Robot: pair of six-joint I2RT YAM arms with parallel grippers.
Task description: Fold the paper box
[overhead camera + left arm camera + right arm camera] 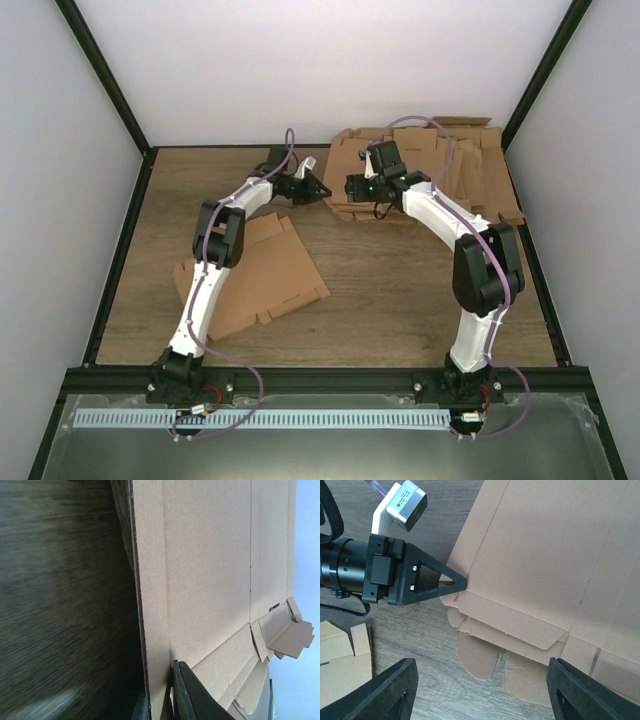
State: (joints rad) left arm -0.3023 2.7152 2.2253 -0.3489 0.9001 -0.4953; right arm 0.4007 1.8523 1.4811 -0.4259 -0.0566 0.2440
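Observation:
The paper box (255, 275) is a single flat creased brown sheet lying on the left of the table, partly under my left arm. No gripper touches it. My left gripper (322, 188) reaches to the left edge of a pile of brown cardboard blanks (440, 170). Its jaws (167, 682) are shut on the edge of the pile's top blank (210, 570). In the right wrist view its black tip (462, 582) pinches that blank's corner (545, 555). My right gripper (358, 186) hovers open (480, 680) over the pile's near left corner, holding nothing.
The wooden table (400, 300) is bounded by a black frame and white walls. Rounded tabs of lower blanks (480, 655) stick out from under the pile. Another brown cardboard edge (342, 655) shows at the lower left of the right wrist view.

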